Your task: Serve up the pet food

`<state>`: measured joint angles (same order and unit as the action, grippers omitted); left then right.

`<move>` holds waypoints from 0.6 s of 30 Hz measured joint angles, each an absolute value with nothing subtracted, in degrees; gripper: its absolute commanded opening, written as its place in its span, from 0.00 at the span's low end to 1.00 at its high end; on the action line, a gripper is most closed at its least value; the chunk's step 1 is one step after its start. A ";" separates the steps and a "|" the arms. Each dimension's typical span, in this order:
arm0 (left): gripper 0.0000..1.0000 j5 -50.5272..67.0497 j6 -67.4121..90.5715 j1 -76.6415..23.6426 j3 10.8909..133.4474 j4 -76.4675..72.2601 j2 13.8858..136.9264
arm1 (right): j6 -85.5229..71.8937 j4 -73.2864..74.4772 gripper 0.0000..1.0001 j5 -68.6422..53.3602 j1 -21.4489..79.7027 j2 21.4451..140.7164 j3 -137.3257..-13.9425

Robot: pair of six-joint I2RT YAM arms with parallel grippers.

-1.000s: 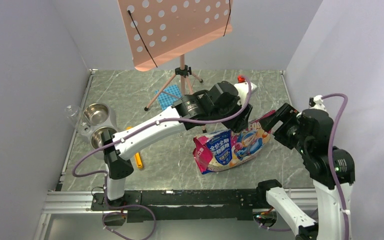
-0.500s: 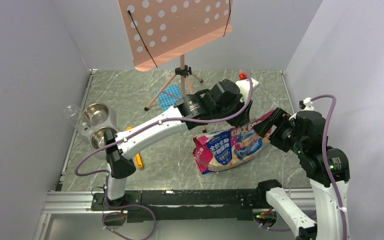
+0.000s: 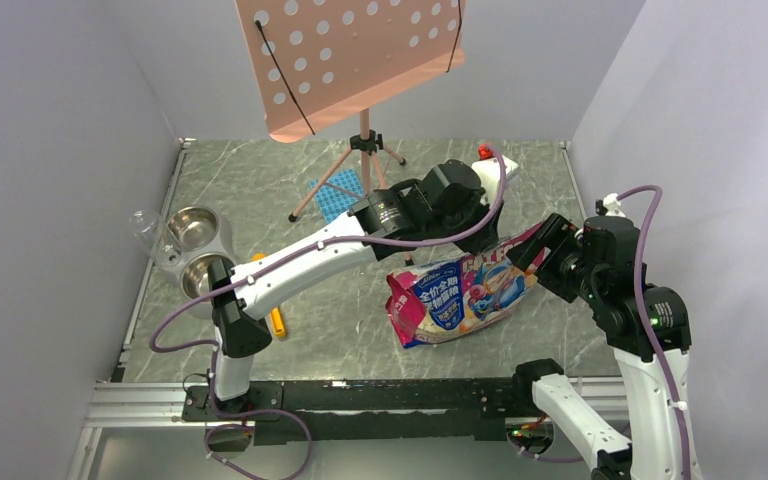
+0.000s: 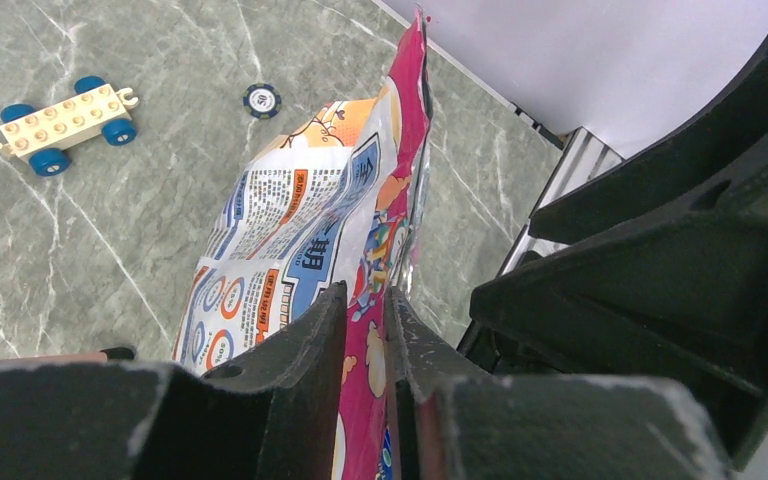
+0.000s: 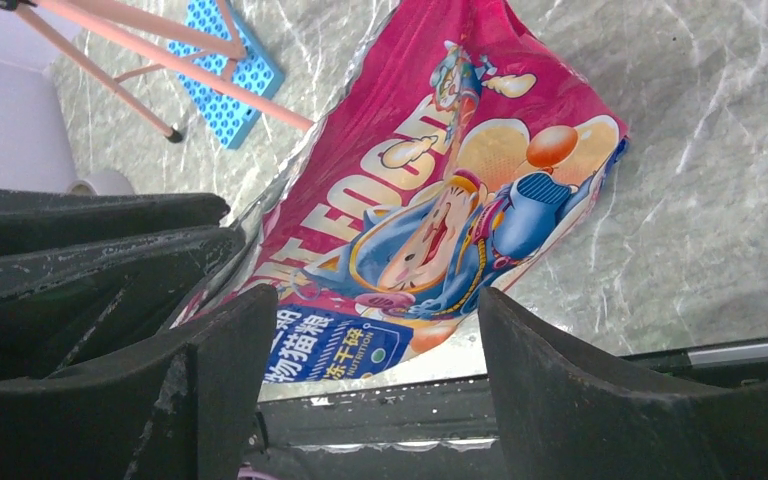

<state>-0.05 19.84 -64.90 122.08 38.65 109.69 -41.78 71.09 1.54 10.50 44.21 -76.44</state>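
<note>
Seen from my remote desk, the overhead camera shows a glossy pink-and-blue printed foil bag point(image 3: 455, 295) lying crumpled right of centre on the grey-green marbled worktop point(image 3: 340, 310). Both black-and-white arms meet at its upper right corner.

The wrist cameras supply what that view hides. The left wrist camera shows the left gripper point(image 4: 365, 295) pinched narrow on the bag's flat magenta edge, with the foil rising between its scuffed matte-black fingers. The right wrist camera shows the right gripper point(image 5: 375, 300) spread wide, its two blunt wedge-shaped fingers framing the bag's cartoon-printed face. I cannot tell whether they touch it.

The pet food is out of sight in all three views; only the bag's wrinkled skin shows.

Only the left wrist view catches a cream studded-brick toy car with blue wheels point(image 4: 65, 115) at upper left. A small round blue-and-white chip point(image 4: 260, 99) lies near it on the bare stone pattern.

Only the overhead view takes in the rest:
- a pair of round polished steel bowls point(image 3: 192, 229) at the worktop's left edge
- a yellow plastic scoop point(image 3: 277, 323) partly under the left arm
- a salmon-pink perforated sheet on a tripod point(image 3: 350, 60) at the top of the frame

A flat blue perforated block point(image 5: 228, 98) by the tripod's feet appears both overhead and in the right wrist view's upper left.
</note>
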 measured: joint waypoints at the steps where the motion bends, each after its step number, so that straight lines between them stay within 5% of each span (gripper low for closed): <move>1: 0.25 0.08 19.84 -64.90 122.08 38.65 109.69 | -42.17 71.09 0.74 1.83 10.52 44.21 -76.44; 13: 0.00 1.72 20.27 -64.97 121.14 38.26 109.69 | -46.61 68.49 0.69 3.31 10.50 46.17 -75.79; 18: 0.00 1.67 20.21 -64.95 121.54 38.79 109.69 | -47.46 65.21 0.66 1.15 10.50 46.00 -72.71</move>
<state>1.67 20.21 -64.95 121.54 38.79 109.69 -47.46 65.21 1.15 10.50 46.00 -72.71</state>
